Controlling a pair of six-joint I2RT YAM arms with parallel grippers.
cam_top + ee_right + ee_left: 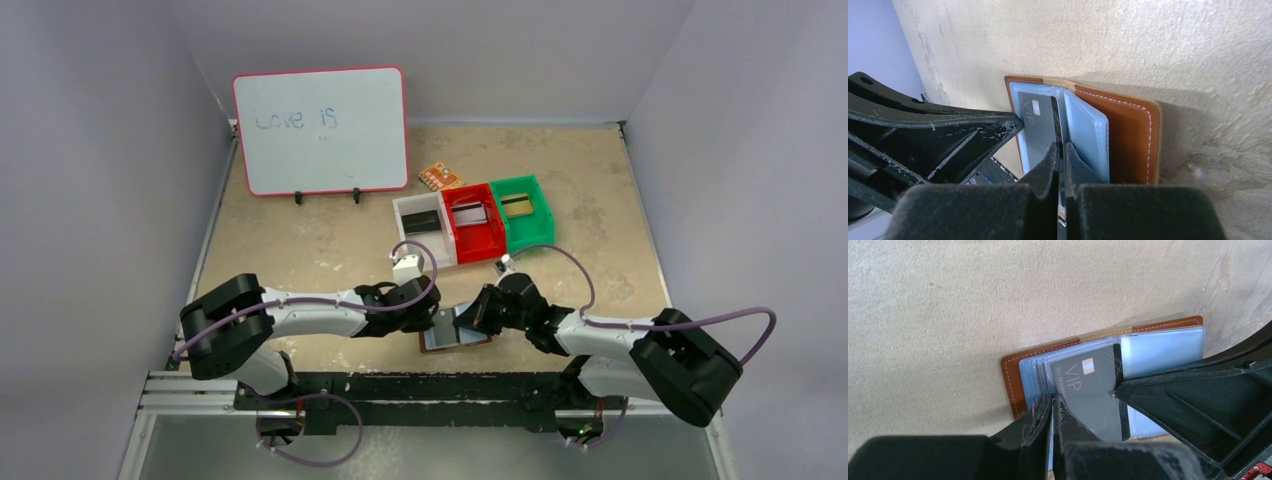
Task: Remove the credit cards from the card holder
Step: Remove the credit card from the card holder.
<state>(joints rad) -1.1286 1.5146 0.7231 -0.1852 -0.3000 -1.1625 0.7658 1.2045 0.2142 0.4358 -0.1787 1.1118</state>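
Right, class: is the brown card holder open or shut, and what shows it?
Open: the card holder lies spread, its clear pockets fanned out and a dark VIP card showing inside.

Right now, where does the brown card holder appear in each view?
Top external: card holder low centre.
Left wrist: card holder centre right, lying open.
Right wrist: card holder centre, brown cover rightward.
Shared landmark: the dark VIP card, seen in both wrist views.

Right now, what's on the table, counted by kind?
bins: 3 (white bin, red bin, green bin)
card holder: 1
cards: 4 (dark card in white bin, silver card in red bin, third card in green bin, VIP card in card holder)
whiteboard: 1
orange packet: 1
total: 10
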